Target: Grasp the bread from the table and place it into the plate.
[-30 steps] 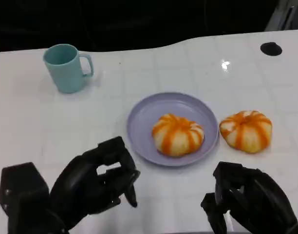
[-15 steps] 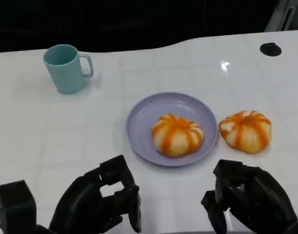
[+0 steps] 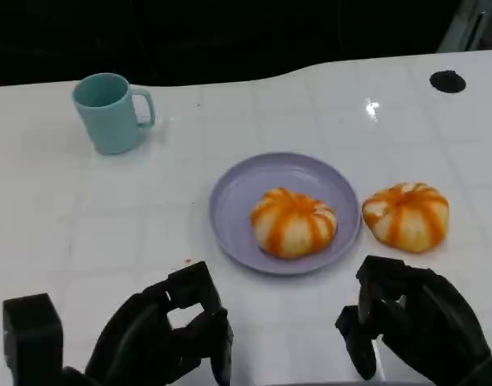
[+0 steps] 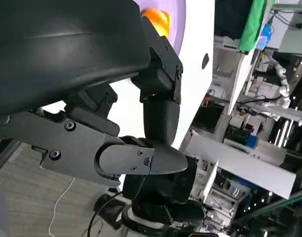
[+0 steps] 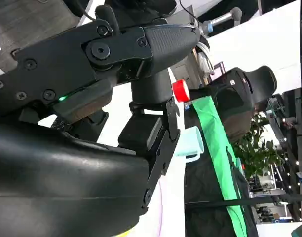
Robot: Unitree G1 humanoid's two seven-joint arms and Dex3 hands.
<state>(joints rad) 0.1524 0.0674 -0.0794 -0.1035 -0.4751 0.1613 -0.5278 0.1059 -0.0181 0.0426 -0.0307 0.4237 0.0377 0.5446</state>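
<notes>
A striped orange-and-white bread (image 3: 293, 222) lies inside the lilac plate (image 3: 246, 193) at the table's middle. A second bread of the same kind (image 3: 406, 215) sits on the table just right of the plate's rim. My left hand (image 3: 161, 338) hovers low at the near edge, left of the plate, with loosely bent fingers holding nothing. My right hand (image 3: 415, 326) is at the near edge below the second bread, also holding nothing. In the left wrist view, past the left hand (image 4: 141, 123), a bit of bread (image 4: 156, 17) shows on the plate (image 4: 178, 19).
A teal mug (image 3: 109, 112) stands at the back left, its handle turned right; it also appears in the right wrist view as a mug (image 5: 190, 143). A round black mark (image 3: 447, 80) sits at the back right. The table's far edge runs along a dark background.
My left hand has drawn back from beside the plate toward the near edge and sits lower in the picture. The right hand barely moved. Both breads, plate and mug stayed put.
</notes>
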